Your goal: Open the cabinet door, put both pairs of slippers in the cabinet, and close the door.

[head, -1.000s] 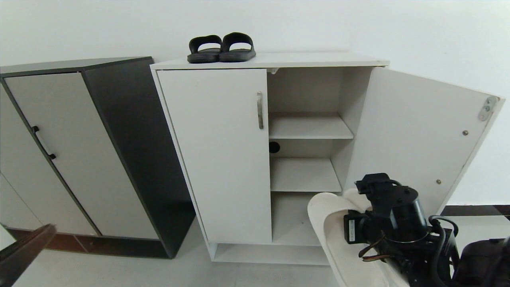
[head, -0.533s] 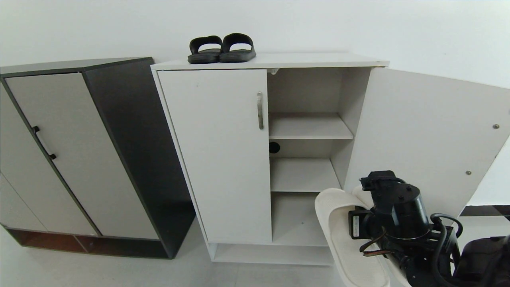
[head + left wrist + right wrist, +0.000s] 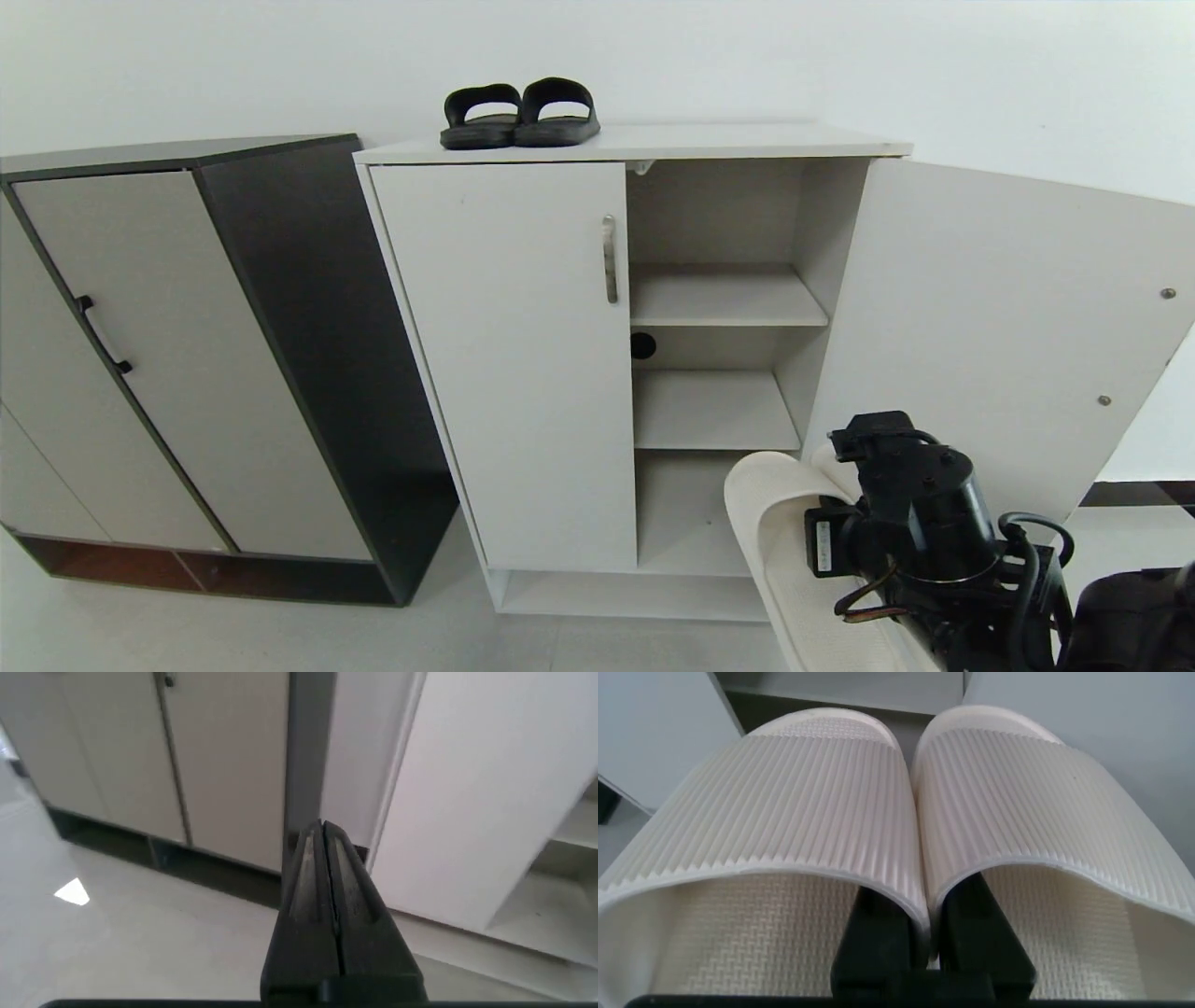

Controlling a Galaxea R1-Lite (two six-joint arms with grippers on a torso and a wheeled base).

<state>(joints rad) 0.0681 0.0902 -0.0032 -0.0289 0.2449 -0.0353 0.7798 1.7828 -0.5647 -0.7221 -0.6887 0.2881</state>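
Here the right gripper holds the pair of white slippers in front of the open right half of the white cabinet, low down by its bottom compartment. Its two black fingers reach inside the slippers, one under each strap, and pinch the two inner strap edges together between them. The slippers' toes point toward the cabinet. The right door stands swung wide; the left door is closed. The black slippers lie side by side on the cabinet's top, toward its left end. The left gripper hangs above the floor near a dark cabinet, its fingers pressed together on nothing
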